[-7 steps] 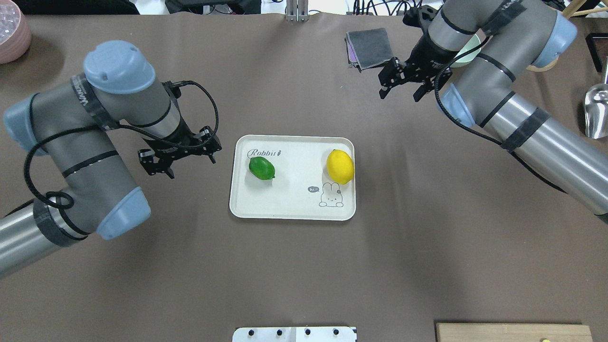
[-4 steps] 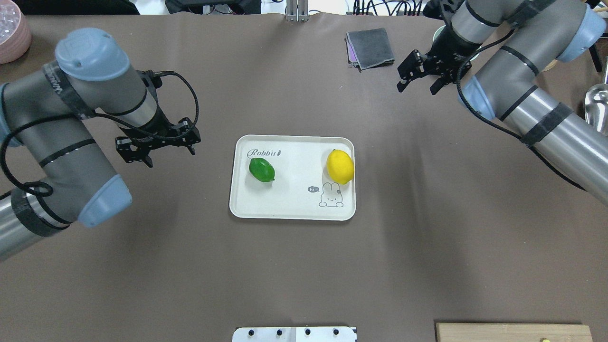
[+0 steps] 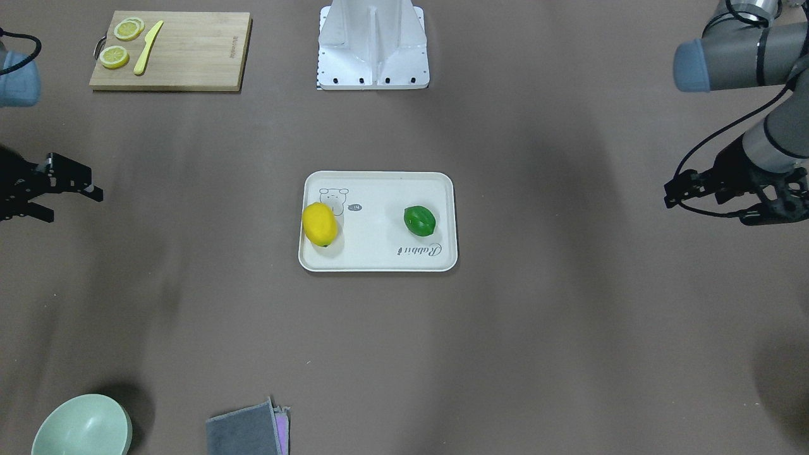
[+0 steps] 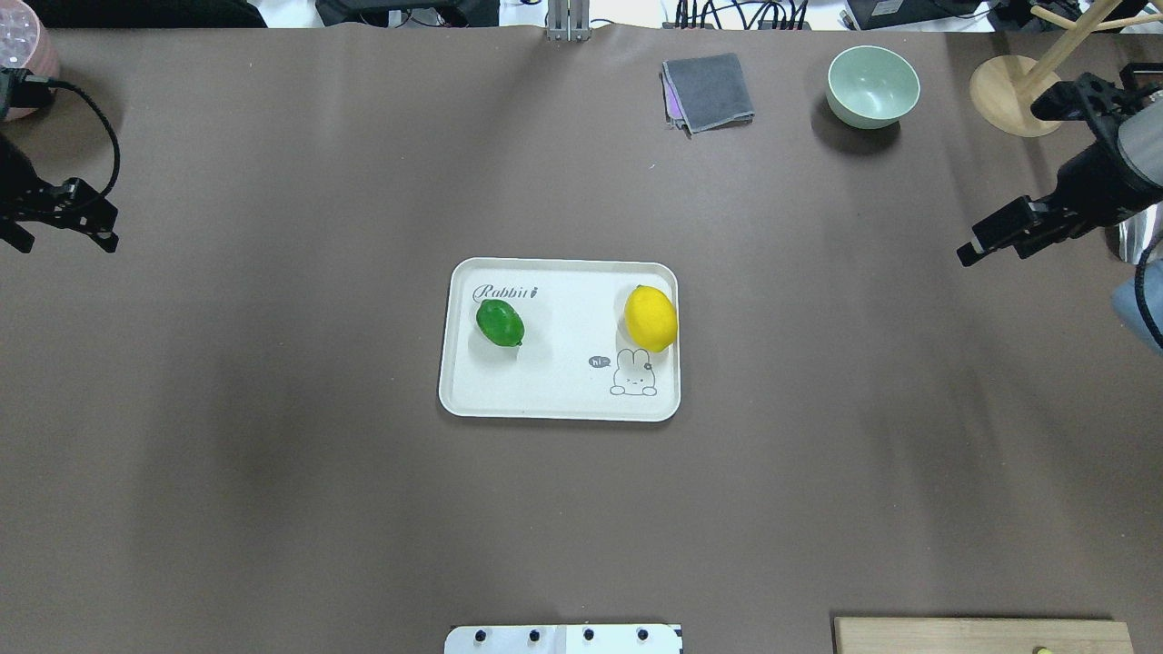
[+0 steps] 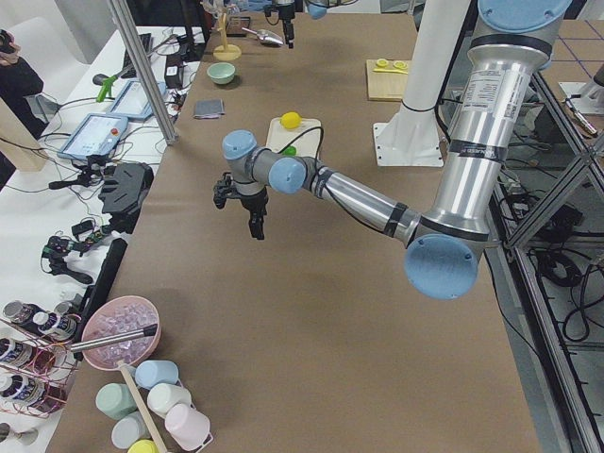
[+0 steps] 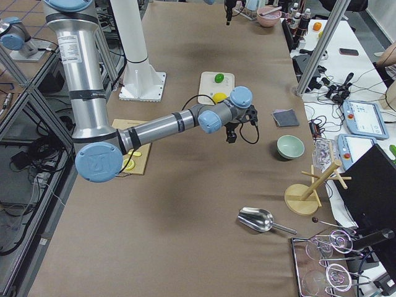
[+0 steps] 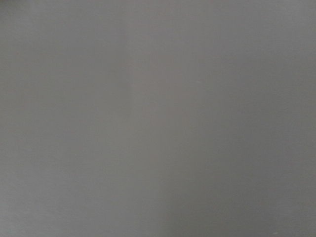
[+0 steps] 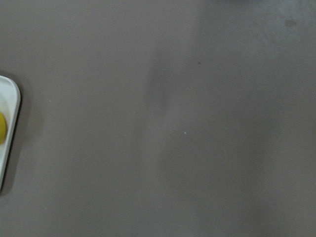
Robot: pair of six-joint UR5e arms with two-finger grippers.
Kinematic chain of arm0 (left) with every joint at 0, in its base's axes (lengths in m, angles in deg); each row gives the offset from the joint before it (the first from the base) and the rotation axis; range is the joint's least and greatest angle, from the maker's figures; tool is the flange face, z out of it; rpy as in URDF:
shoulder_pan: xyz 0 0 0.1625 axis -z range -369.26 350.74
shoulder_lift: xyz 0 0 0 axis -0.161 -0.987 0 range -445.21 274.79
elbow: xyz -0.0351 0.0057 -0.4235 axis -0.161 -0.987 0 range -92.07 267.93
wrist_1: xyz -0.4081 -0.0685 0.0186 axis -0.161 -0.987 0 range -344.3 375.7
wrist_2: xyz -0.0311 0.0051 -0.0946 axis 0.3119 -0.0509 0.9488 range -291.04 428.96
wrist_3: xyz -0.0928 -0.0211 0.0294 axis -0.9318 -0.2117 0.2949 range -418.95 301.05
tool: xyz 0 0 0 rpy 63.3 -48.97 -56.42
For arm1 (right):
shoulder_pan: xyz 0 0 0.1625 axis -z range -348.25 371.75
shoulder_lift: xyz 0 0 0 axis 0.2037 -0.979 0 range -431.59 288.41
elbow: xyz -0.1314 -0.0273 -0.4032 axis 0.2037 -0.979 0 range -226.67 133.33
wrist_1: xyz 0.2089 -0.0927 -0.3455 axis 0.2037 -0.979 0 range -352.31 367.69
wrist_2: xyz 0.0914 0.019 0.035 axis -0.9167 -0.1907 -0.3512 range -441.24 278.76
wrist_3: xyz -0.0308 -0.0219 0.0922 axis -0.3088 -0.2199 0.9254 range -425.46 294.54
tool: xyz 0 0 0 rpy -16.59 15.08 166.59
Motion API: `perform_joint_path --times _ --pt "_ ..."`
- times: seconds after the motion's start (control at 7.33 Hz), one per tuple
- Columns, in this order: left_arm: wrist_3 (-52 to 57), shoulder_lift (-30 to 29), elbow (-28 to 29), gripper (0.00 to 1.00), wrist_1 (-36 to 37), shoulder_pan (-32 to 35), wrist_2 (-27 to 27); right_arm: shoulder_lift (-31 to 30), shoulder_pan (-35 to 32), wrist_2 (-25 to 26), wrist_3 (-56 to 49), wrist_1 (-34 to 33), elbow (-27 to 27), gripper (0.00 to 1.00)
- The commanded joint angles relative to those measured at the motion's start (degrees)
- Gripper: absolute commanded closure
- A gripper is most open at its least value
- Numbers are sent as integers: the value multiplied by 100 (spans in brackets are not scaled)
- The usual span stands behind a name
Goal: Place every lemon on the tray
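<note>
The cream tray [image 4: 554, 391] lies mid-table. The green lemon [image 4: 500, 323] rests on its left part and the yellow lemon [image 4: 651, 318] on its right part, by the bear drawing. In the front-facing view the yellow lemon [image 3: 319, 224] and the green lemon [image 3: 419, 220] both lie on the tray [image 3: 379, 259]. My left gripper [image 4: 65, 243] is open and empty at the table's far left edge. My right gripper [image 4: 995, 245] is open and empty at the far right. The right wrist view shows a tray corner [image 8: 11, 106] with a sliver of the yellow lemon. The left wrist view shows only bare table.
A mint bowl [image 4: 872, 84], a grey cloth [image 4: 709, 91] and a wooden stand [image 4: 1008, 86] stand at the back right. A cutting board [image 3: 189, 57] with lemon slices [image 3: 115, 57] and a yellow knife is near the robot base [image 3: 373, 44]. A pink bowl [image 4: 27, 54] is back left.
Both arms have drawn back outward from the tray, the left to the far left edge, the right to the far right. Both lemons stay where they were on the tray.
</note>
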Motion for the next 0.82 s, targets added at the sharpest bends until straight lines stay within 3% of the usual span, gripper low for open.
perform_joint_path --times 0.0,0.41,0.68 --pt "976 673 -75 2 -23 475 195 -586 -497 457 -45 -152 176 1" --pt "2303 1204 326 2 -23 1151 195 -834 -1358 434 -80 -818 141 1" --pt "2772 1466 461 2 -23 1529 195 -853 -1798 433 -998 -1449 53 1"
